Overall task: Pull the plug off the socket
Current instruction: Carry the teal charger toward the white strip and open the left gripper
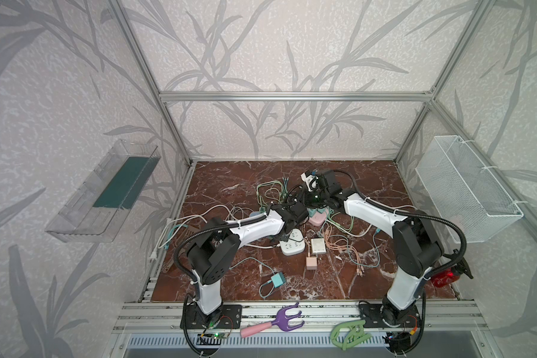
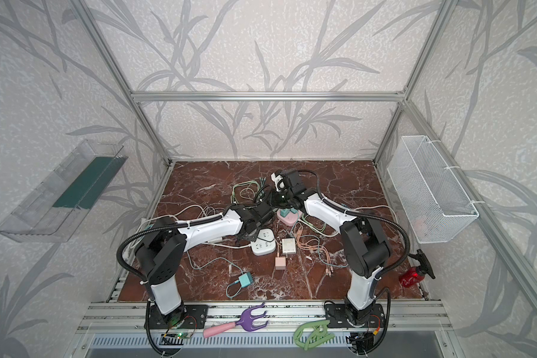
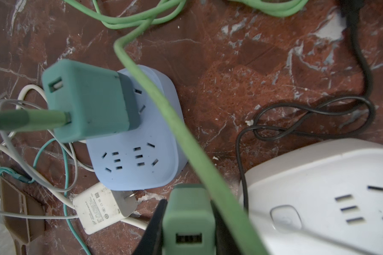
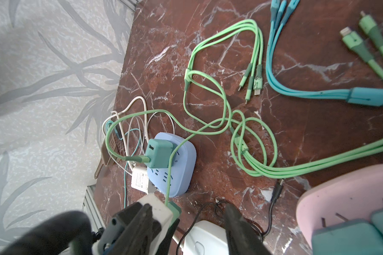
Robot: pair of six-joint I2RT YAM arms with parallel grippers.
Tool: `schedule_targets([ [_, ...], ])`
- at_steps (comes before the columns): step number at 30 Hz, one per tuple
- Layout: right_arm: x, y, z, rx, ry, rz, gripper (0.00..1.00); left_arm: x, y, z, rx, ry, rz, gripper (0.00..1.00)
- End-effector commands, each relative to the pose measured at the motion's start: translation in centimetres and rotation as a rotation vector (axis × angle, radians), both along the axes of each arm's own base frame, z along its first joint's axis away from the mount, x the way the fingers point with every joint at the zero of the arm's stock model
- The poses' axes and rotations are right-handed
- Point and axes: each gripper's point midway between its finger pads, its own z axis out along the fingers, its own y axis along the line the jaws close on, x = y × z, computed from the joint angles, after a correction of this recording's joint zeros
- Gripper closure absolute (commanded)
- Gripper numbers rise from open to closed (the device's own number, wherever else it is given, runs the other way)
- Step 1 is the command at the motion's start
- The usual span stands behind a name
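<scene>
Red-brown marble tabletop (image 1: 369,186), pretty cluttered tbh: a blue socket block (image 3: 142,159), a white power strip (image 1: 292,245) and a pink socket block (image 1: 317,219) are laid on it, with green cables (image 4: 223,72) and a teal charger (image 1: 277,280) scattered around.

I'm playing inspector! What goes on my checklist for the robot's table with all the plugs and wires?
Surface: red-brown marble table, crowded in the middle.
Job's things: green plug is gripped, pins hidden; teal plug sits in the blue socket block; white socket block lies beside it.
Clutter: loose white charger; purple rake and green clip on the front rail; red spray bottle at the table's edge.
Grippers: left tool shut on the green plug; right tool open, nothing seen in it.
Cables: green cable crosses over the blue socket block; black cable loops nearby; many more are tangled.
Surroundings: wire basket and clear tray hang on leaf-patterned walls.
</scene>
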Motion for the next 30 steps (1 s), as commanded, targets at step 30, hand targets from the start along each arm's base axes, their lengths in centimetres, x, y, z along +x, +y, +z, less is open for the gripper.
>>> schedule_targets([
  [30,-1.2,-1.9,-0.8,-0.073,0.030,0.008,0.47,0.3,-1.5,2.8,-0.040,0.021,0.025,0.34],
])
